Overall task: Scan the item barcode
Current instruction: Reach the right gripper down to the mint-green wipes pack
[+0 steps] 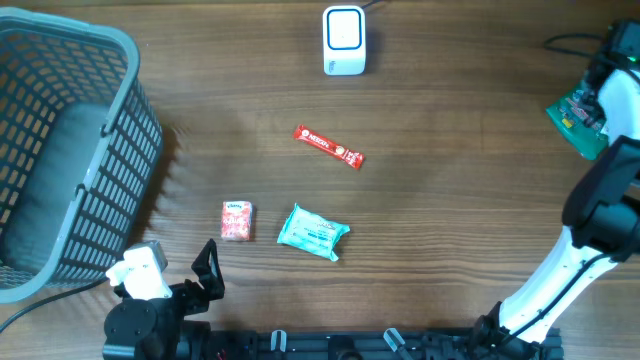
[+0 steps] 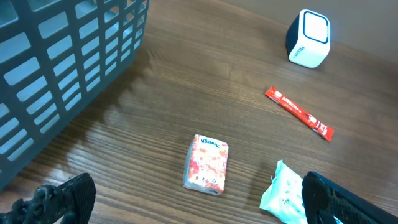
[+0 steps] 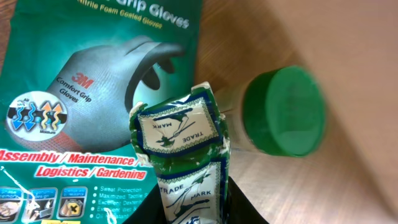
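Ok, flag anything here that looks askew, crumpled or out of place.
The green-and-white packet in the right gripper is creased and folded over at its top, which could make its print hard to read. On the table, the teal pack and red stick lie skewed, but intact. Nothing is spilled.

Overhead: light was soft, even, from above. Wood table (image 1: pixel 450 230) was evenly bright, without glare. Basket (image 1: pixel 60 150) threw faint slatted shadow rightward. White scanner (image 1: pixel 344 40) was near blown out.
Left wrist: left gripper (image 2: pixel 198 183) had fingers (image 2: pixel 56 202) dark, blurred at bottom corners.
Right wrist: sachet (image 3: pixel 180 134) was sharp. Green cap (image 3: pixel 286 112) was soft, out of focus. Glove packet (image 3: pixel 81 62) carried faint sheen.
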Motion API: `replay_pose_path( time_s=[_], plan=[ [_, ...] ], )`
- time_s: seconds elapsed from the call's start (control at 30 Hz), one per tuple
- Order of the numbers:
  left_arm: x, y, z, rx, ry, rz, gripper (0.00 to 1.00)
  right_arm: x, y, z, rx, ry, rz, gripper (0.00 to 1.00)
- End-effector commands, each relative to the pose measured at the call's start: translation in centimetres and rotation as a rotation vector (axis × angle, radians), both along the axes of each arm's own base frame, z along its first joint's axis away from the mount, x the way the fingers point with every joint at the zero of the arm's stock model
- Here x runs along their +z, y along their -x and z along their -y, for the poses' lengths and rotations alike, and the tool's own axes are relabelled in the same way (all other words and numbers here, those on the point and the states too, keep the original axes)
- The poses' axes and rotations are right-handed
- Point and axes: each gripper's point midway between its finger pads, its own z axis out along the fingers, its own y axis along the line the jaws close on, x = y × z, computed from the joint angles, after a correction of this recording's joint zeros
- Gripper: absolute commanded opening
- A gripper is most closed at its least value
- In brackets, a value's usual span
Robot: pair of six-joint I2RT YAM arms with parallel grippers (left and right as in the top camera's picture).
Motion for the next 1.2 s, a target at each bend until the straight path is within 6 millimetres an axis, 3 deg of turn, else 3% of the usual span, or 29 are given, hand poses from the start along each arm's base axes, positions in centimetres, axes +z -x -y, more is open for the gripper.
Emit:
replay_pose_path(
  time_s=[0.0,0.07,0.13,0.23,0.33,0.4,0.47,0.5,0.57,0.6,0.7,0.77,0.83,0.97,1.07,1.17],
  plan=[
    [-0.1,0.0,-0.2,0.001,-0.019,0.001,1.0,-0.3,-1.6,-1.7,0.033,-0.157,0.116,0.53],
    [-0.1,0.0,-0.2,0.001,-0.019,0.001,1.0,2.1,-2.2,-2.0,-0.033,-0.16,0.201,1.0],
    [-0.1,0.0,-0.2,0.001,-0.019,0.001,1.0,6.2,-2.9,-3.3,-0.067,-0.194,0.296,1.0],
    [-0.1,0.0,-0.2,0.001,-0.019,0.001,1.0,11.3,-2.2,-6.9,-0.13,-0.304,0.397,1.0],
    [-0.1,0.0,-0.2,0.001,-0.019,0.001,1.0,13.2,-2.2,-15.7,-0.044,-0.654,0.44,1.0],
    [-0.1,0.0,-0.2,0.001,-0.019,0.001,1.0,13.3,-2.2,-24.1,0.108,-0.922,0.364,1.0],
    [-0.1,0.0,-0.2,0.001,-0.019,0.001,1.0,12.2,-1.5,-30.9,0.29,-1.028,0.241,1.0],
    [-0.1,0.0,-0.2,0.001,-0.019,0.001,1.0,11.3,-0.9,-33.4,0.36,-1.034,0.18,1.0],
    [-0.1,0.0,-0.2,0.001,-0.019,0.001,1.0,8.4,1.7,-40.2,0.601,-1.019,0.0,1.0],
    [-0.1,0.0,-0.2,0.001,-0.019,0.001,1.0,6.8,3.0,-42.5,0.658,-0.988,-0.071,1.0],
    [-0.1,0.0,-0.2,0.001,-0.019,0.001,1.0,3.1,5.4,-45.8,0.75,-0.842,-0.186,1.0],
    [-0.1,0.0,-0.2,0.001,-0.019,0.001,1.0,0.8,8.9,-49.6,0.844,-0.821,-0.293,1.0],
    [-0.1,0.0,-0.2,0.001,-0.019,0.001,1.0,-0.7,12.2,-52.2,0.915,-0.809,-0.384,0.98],
    [-0.1,0.0,-0.2,0.001,-0.019,0.001,1.0,-1.0,15.9,-55.3,1.029,-0.787,-0.473,0.97],
    [-0.1,0.0,-0.2,0.001,-0.019,0.001,1.0,-1.0,18.4,-58.5,1.301,-0.87,-0.533,0.97],
    [-0.1,0.0,-0.2,0.001,-0.019,0.001,1.0,-3.6,19.4,-58.1,1.456,-0.867,-0.574,1.0]
  ],
)
